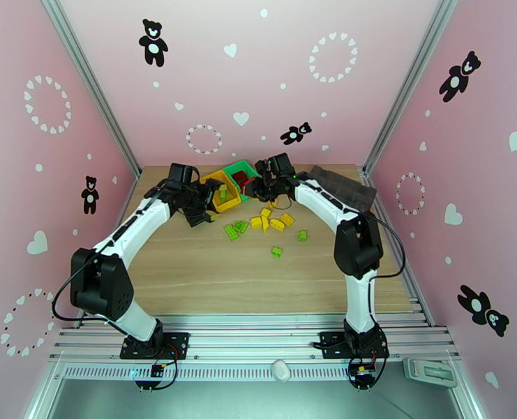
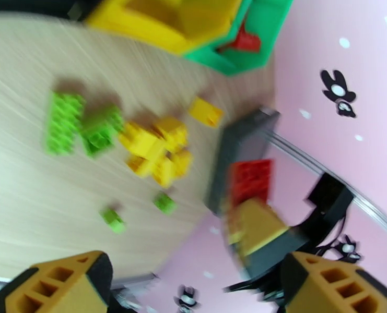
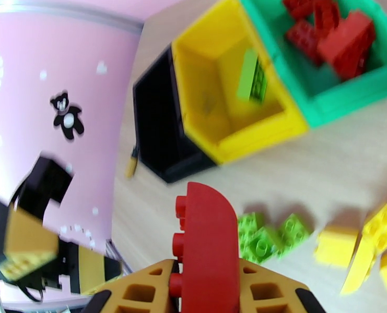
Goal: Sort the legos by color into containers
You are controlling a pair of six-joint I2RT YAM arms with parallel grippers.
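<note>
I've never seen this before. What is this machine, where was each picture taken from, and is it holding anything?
These are two white robot arms, the left arm and right arm, mounted at a wooden table. One picture looks down from above and behind; the others come from cameras on each wrist. Small yellow plastic bricks and light green bricks lie loose beside three joined plastic bins: the black bin, the yellow bin holding one green brick, the green bin holding red bricks. The right gripper pinches a red studded brick; the left gripper is open, empty.

Bare table (image 1: 202, 281) across the near half; loose legos (image 1: 278, 225) (yellow, green) as clutter just before the containers (image 1: 216, 179).
</note>
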